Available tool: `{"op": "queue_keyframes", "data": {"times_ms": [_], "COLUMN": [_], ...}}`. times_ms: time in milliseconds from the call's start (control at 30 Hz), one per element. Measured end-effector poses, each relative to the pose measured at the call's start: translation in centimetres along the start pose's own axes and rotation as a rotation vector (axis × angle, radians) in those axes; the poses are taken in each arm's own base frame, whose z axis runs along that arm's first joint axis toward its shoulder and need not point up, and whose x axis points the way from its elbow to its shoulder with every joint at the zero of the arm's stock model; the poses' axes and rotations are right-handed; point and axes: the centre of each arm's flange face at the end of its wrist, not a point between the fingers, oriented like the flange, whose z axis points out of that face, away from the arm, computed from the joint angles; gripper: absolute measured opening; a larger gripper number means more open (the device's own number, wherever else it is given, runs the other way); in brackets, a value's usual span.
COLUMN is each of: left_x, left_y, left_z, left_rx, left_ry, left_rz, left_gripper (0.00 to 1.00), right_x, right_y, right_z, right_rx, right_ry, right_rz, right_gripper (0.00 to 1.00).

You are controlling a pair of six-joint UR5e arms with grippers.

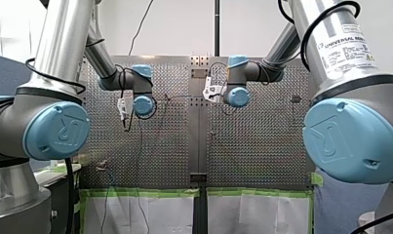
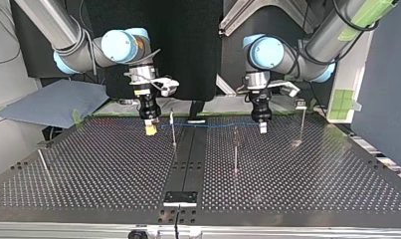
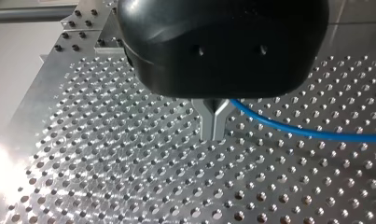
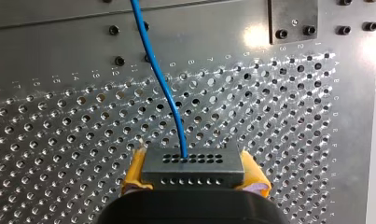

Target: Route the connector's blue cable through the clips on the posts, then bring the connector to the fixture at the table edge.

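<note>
In the right wrist view my right gripper [image 4: 193,179] is shut on the grey connector [image 4: 192,164], a block with rows of holes, held between yellow pads [image 4: 134,171]. The blue cable [image 4: 160,79] leaves the connector's face and runs ahead over the perforated plate. In the left wrist view my left gripper [image 3: 214,134] has its metal fingers shut on the blue cable [image 3: 297,131], which trails off to one side. In the top view the cable [image 2: 213,125] stretches between my right gripper [image 2: 150,129] and my left gripper [image 2: 263,128], passing a thin post [image 2: 173,128]; whether it sits in a clip I cannot tell.
More posts stand on the table in the top view: one in the middle [image 2: 235,152], one at the right [image 2: 301,124], one at the left [image 2: 44,167]. A black fixture [image 2: 180,197] sits at the near table edge. A dark centre strip [image 2: 188,154] divides the plate.
</note>
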Motion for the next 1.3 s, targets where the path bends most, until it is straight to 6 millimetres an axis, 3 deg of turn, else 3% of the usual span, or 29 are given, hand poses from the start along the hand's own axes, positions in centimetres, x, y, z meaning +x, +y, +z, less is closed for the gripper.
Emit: {"op": "queue_keyframes", "data": {"times_ms": [633, 867, 1300], "left_x": [-0.9, -1.3, -1.2], "left_y": [1.8, 2.2, 3.0], "left_z": [2.7, 3.5, 4.3], "left_rx": [0.01, 0.02, 0.009], "left_ry": [-0.027, -0.037, -0.04], "left_rz": [-0.015, -0.02, -0.024], "left_gripper": [0.0, 0.0, 0.0], "right_x": [-0.1, -1.0, -0.6], "right_y": [0.1, 0.7, 2.1], "right_z": [0.3, 0.7, 1.6], "right_rx": [-0.002, -0.01, -0.031], "right_ry": [0.009, -0.004, 0.015], "right_rz": [-0.003, -0.007, -0.006], "right_gripper": [0.0, 0.0, 0.0]}}
